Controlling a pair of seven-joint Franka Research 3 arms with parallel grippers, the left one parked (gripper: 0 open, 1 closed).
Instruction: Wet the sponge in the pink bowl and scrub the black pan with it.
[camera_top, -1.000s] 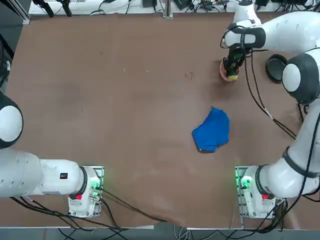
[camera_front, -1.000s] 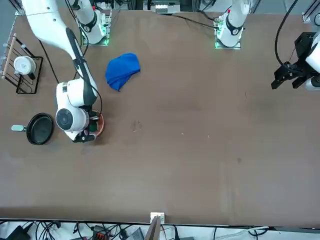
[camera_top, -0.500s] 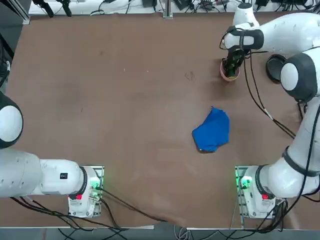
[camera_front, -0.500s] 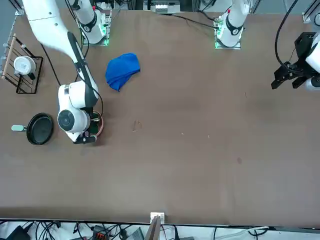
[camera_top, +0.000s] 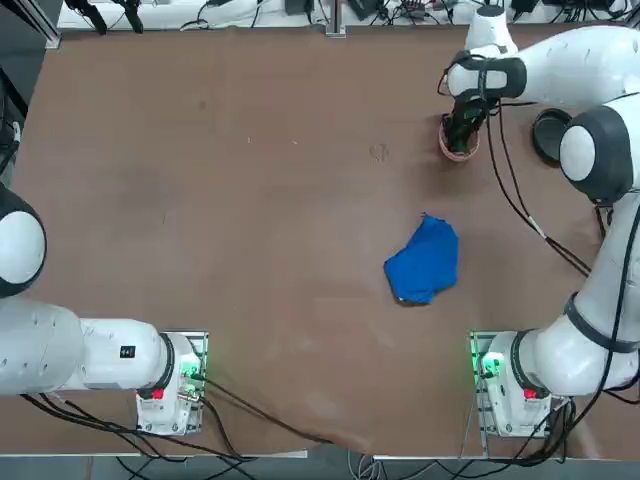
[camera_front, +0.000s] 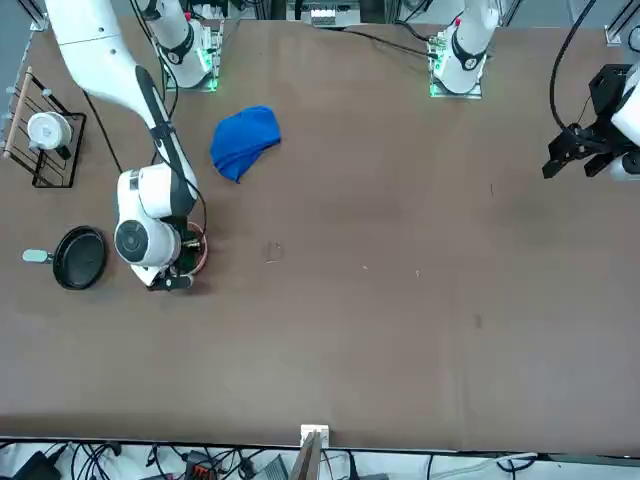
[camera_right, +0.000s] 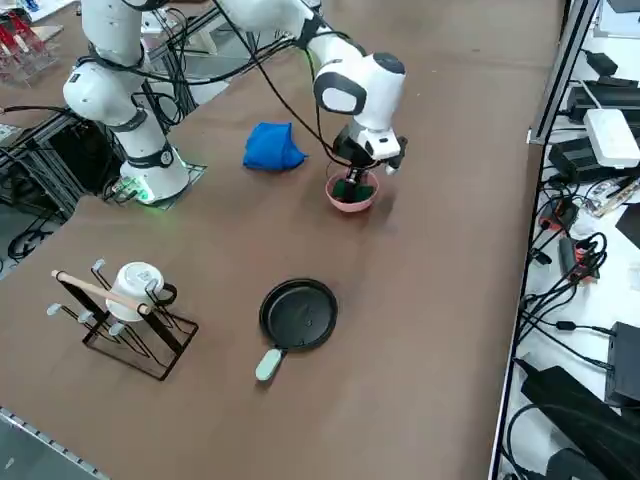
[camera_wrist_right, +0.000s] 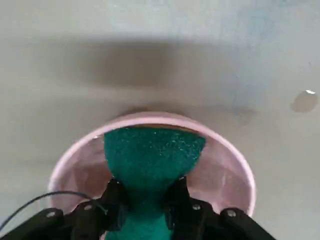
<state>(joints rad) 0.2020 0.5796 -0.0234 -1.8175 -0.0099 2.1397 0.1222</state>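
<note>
sponge (camera_wrist_right: 152, 157): dark green, finely speckled face; no yellow layer shows in the wrist view
pink bowl (camera_wrist_right: 235, 165): pale pink, plain, rim and inner wall alike
black pan (camera_right: 298, 313): black all over the round part, with a pale grey-green handle
cloth (camera_top: 426, 260): solid bright blue, no pattern
right gripper (camera_wrist_right: 144, 197): black fingers pinching the green sponge, under a white wrist housing
table (camera_top: 250, 200): flat brown, unpatterned apart from a few faint marks
wire rack (camera_right: 125, 330): dark thin metal with a light wooden rod across it
mug (camera_right: 137, 283): white, on the rack
arm bases (camera_top: 492, 365): white, with green lights glowing
</note>
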